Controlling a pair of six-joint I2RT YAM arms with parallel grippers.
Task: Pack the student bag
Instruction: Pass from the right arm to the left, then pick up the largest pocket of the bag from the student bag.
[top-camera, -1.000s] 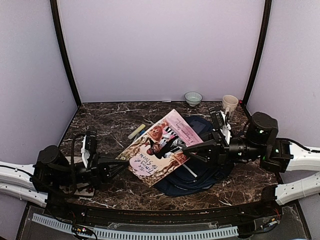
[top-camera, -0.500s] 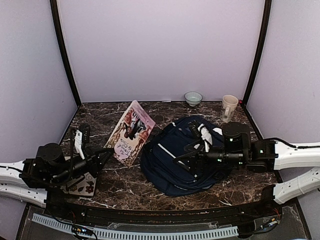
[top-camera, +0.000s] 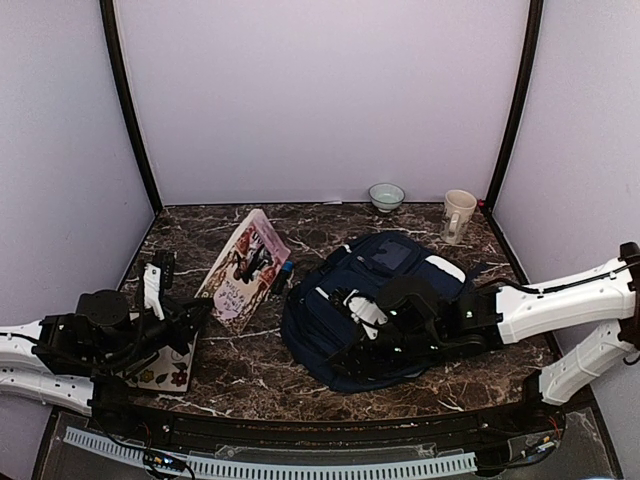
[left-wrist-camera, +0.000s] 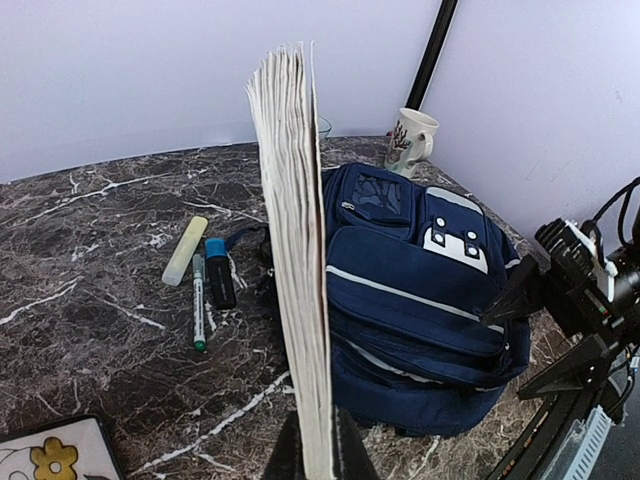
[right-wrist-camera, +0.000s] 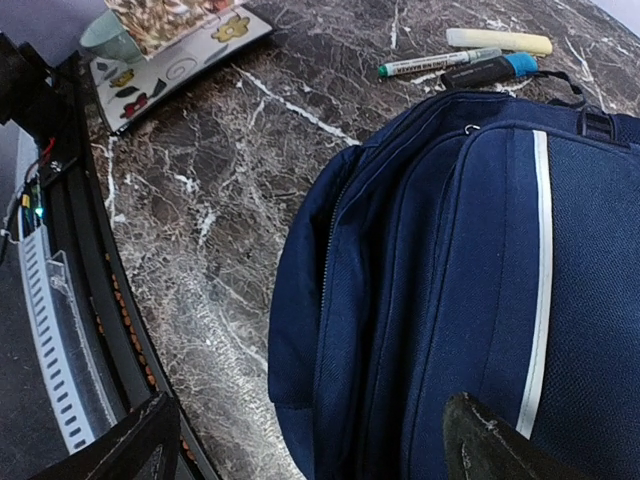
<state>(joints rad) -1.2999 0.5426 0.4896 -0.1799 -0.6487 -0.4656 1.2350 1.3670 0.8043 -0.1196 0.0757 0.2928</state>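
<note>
Thin book (top-camera: 243, 270), newly beside fabric backpack (top-camera: 395, 258)

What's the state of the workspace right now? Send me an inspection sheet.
Surface: dark marble table, no spills seen.
Job's things: student bag lies flat at centre-right; book held upright to its left.
Clutter: yellow highlighter, green marker and blue-capped marker left of the bag; mug and bowl by the back wall; flowered pad by the left arm.
Grippers: left gripper shut on the book; right gripper open above the bag.
Cables: black cable along the right arm.
Surroundings: lilac walls, black corner posts.
</note>
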